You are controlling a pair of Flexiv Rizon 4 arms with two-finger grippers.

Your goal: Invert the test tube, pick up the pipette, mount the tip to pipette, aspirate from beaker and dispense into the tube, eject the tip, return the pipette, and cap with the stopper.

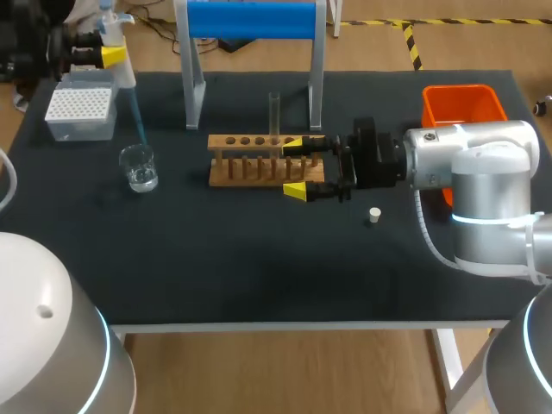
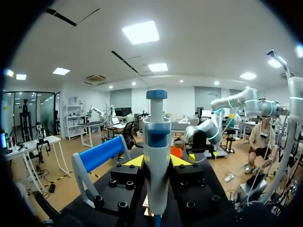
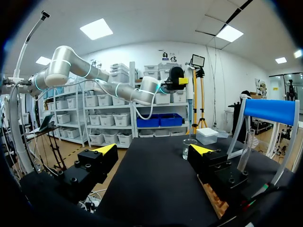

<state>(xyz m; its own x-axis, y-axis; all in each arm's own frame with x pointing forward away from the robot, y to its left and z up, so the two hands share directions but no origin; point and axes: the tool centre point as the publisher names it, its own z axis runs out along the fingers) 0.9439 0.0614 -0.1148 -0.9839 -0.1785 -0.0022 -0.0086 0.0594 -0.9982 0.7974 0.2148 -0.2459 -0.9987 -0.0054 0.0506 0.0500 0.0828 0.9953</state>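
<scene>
Right gripper (image 1: 294,167) is hovering, fingers apart, at the test-tube rack (image 1: 250,169).
Upper left, left gripper (image 1: 114,57) is clamping the pipette (image 1: 126,76), bringing it to the beaker (image 1: 139,168), apparently to aspirate.

right arm (image 1: 470,172): silver-grey, rounded joints, cyan light ring, white cable | right claw (image 1: 294,167): black body, 2 yellow tips

left arm: upper left of frame, left gripper (image 1: 110,53) clamped on pipette (image 1: 126,76) | right arm: enters from right edge, right gripper (image 1: 295,167) mid-frame, fingers spread wide
</scene>
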